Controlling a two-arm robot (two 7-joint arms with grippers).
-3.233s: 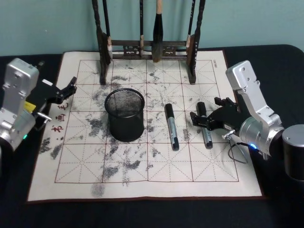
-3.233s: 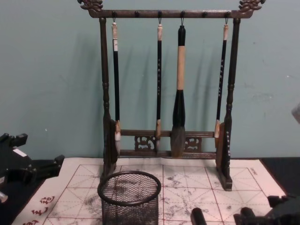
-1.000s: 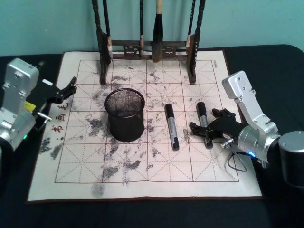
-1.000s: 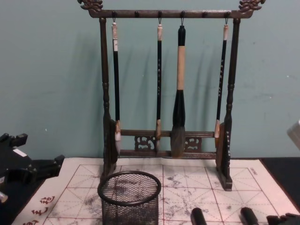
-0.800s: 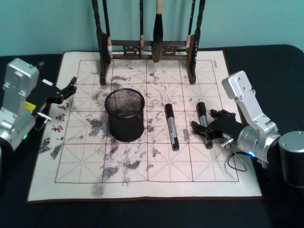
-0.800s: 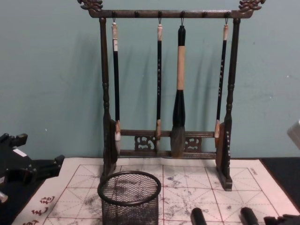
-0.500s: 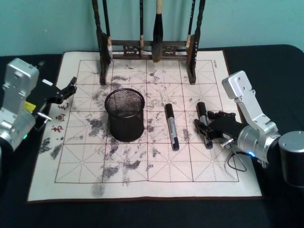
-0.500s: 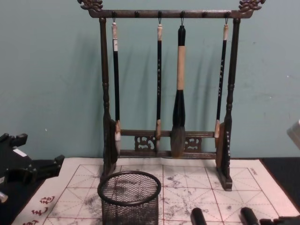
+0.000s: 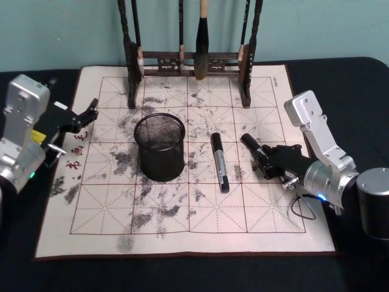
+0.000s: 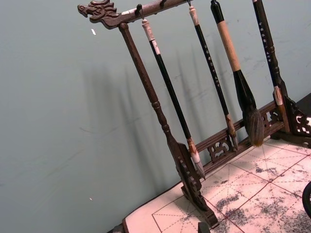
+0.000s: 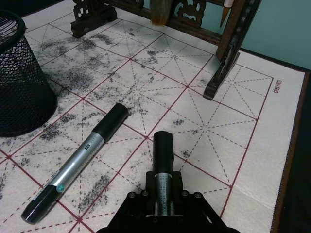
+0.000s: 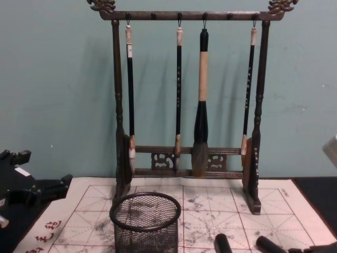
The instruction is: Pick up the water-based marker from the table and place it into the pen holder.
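Note:
Two water-based markers with silver barrels and black caps are on the white mat. One marker [image 9: 219, 161] [image 11: 82, 160] lies free in the mat's middle. My right gripper [image 9: 265, 160] [image 11: 163, 194] is shut on the barrel of the other marker [image 9: 250, 145] [image 11: 163, 153], whose cap points towards the back left, low over the mat. The black mesh pen holder [image 9: 160, 146] [image 11: 19, 82] [image 12: 146, 221] stands upright to the left of both markers. At the mat's left edge, my left gripper [image 9: 89, 112] [image 12: 39, 190] is parked open, away from everything.
A tall dark wooden brush rack [image 9: 191, 61] [image 12: 189, 105] [image 10: 194, 145] with several hanging brushes stands at the back of the mat [image 9: 182, 219]. The dark table [image 9: 340, 79] surrounds the mat. Both marker caps [image 12: 222, 243] peek in at the chest view's bottom edge.
My right gripper has closed on the right-hand marker, which has swung so its cap points towards the back left. The left arm, the other marker and the pen holder stayed put.

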